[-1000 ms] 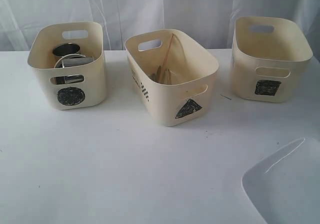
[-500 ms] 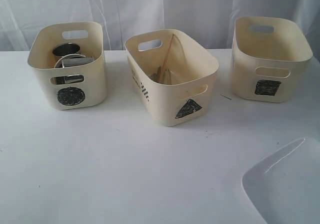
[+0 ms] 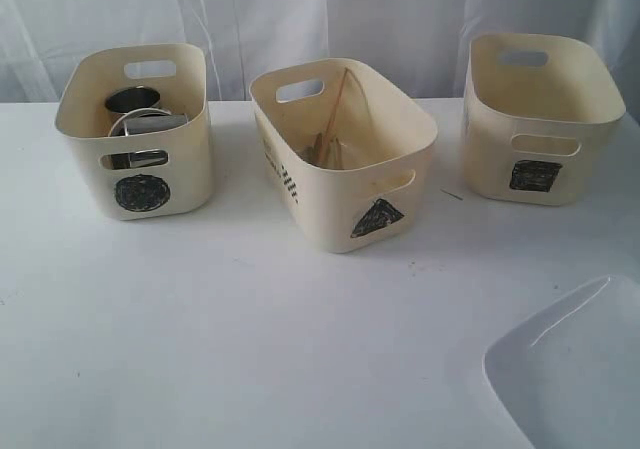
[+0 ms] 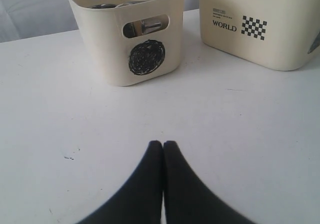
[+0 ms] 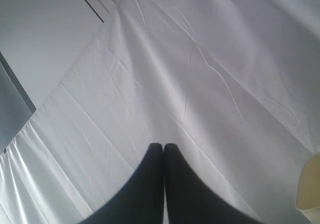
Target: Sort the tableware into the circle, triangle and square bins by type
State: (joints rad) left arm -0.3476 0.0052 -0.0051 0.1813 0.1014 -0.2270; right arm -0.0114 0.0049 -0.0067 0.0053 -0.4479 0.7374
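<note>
Bins (image 3: pixel 322 214) three, white plate (image 3: pixel 580 384) one.

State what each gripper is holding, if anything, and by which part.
Nothing is held: the left gripper and the right gripper are both shut, jaws together, empty.

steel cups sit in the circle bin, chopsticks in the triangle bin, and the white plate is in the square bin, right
No: the white plate lies on the table, outside the square bin, as the exterior view shows. The rest holds.
</note>
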